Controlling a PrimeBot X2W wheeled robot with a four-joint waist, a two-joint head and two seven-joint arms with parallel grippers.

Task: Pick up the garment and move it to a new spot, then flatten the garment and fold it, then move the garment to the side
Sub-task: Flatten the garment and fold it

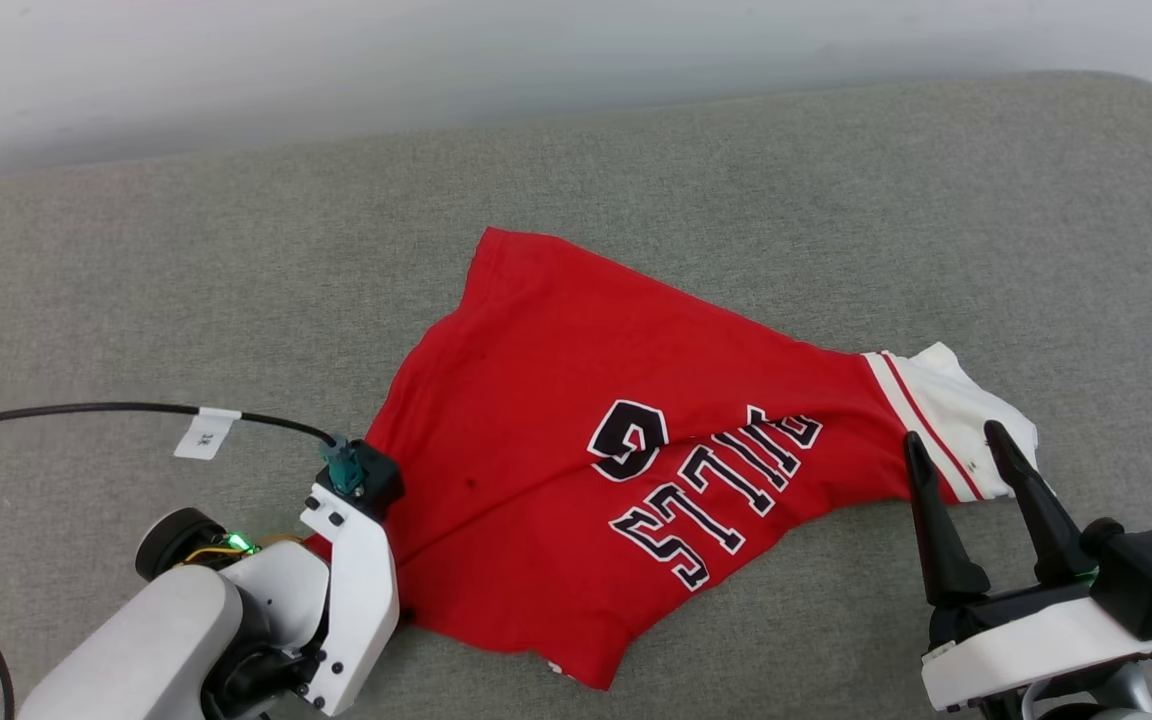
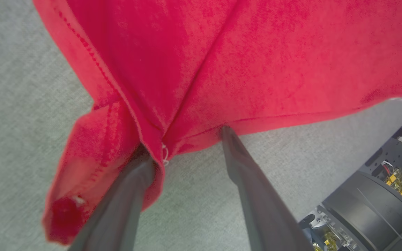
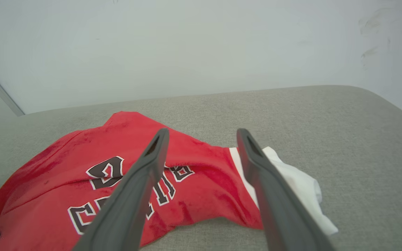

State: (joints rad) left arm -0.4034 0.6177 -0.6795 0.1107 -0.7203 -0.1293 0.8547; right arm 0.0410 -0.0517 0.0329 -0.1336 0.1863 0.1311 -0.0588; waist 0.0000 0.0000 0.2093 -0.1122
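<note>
You are at the taking-hold stage, as I read it: the garment [image 1: 556, 400] is neither lifted nor flat, and both arms sit at opposite ends of it. It lies in the middle of the grey padded surface [image 1: 836, 180], spread loosely with creases running toward its near-left corner. Your left gripper [image 2: 185, 142] is at that corner with its fingers parted. In the left wrist view the red hem bunches in the gap between them and a flap of cloth drapes over one finger [image 2: 127, 195], but nothing is pinched. Your right gripper [image 1: 956, 445] is also released, and its two fingers hover just at the white sleeve [image 1: 946, 390] on the garment's far-right end. The next move likely calls for closing the left fingers squarely on the gathered hem. Then bring the right fingers down onto the sleeve or shoulder seam, so that you catch cloth and not the padding beneath. The garment is red, and its black, white-outlined lettering [image 1: 706, 500] reads upside down from the head view and is partly lost in a fold. The sleeve is edged in red stripes and crumpled at its tip. The cloth looks limp, so I expect it to sag wherever it is unsupported.
</note>
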